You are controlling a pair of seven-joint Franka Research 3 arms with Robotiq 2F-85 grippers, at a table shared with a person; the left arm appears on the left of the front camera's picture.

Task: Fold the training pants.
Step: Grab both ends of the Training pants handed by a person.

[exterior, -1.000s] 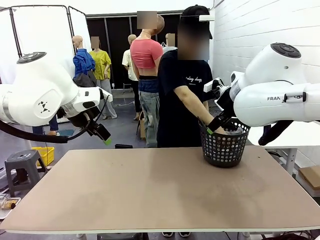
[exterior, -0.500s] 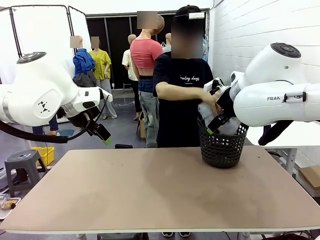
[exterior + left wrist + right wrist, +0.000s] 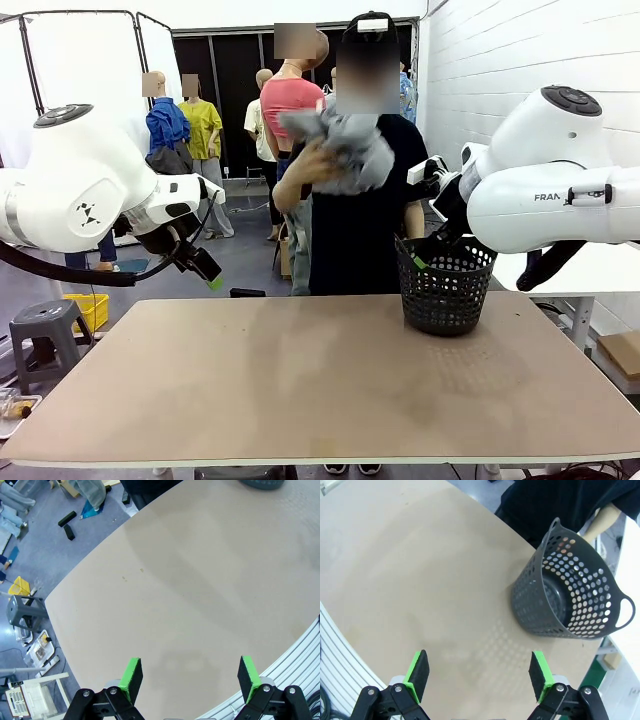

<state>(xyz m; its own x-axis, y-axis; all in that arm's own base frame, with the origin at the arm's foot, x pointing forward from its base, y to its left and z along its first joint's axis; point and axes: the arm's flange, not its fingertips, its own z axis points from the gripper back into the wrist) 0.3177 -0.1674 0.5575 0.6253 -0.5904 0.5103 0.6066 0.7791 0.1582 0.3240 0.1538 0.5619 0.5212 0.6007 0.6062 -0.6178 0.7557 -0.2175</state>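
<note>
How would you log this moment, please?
training pants: bunched in person's hands | basket: on table | left end effector: open | right end effector: open

The glossy white left arm [image 3: 75,190] has a grey cap [image 3: 62,115] and a black cable [image 3: 60,272]; the right arm [image 3: 545,200] bears dark lettering [image 3: 548,197]. The left gripper [image 3: 190,677] and right gripper [image 3: 480,672] are black, green-padded.

A white brick wall [image 3: 500,60] fills the upper right; white screen panels [image 3: 80,60] stand upper left. Grey floor [image 3: 240,262], grey stool [image 3: 45,325] lower left, brown worktop [image 3: 300,385] across the bottom.
</note>
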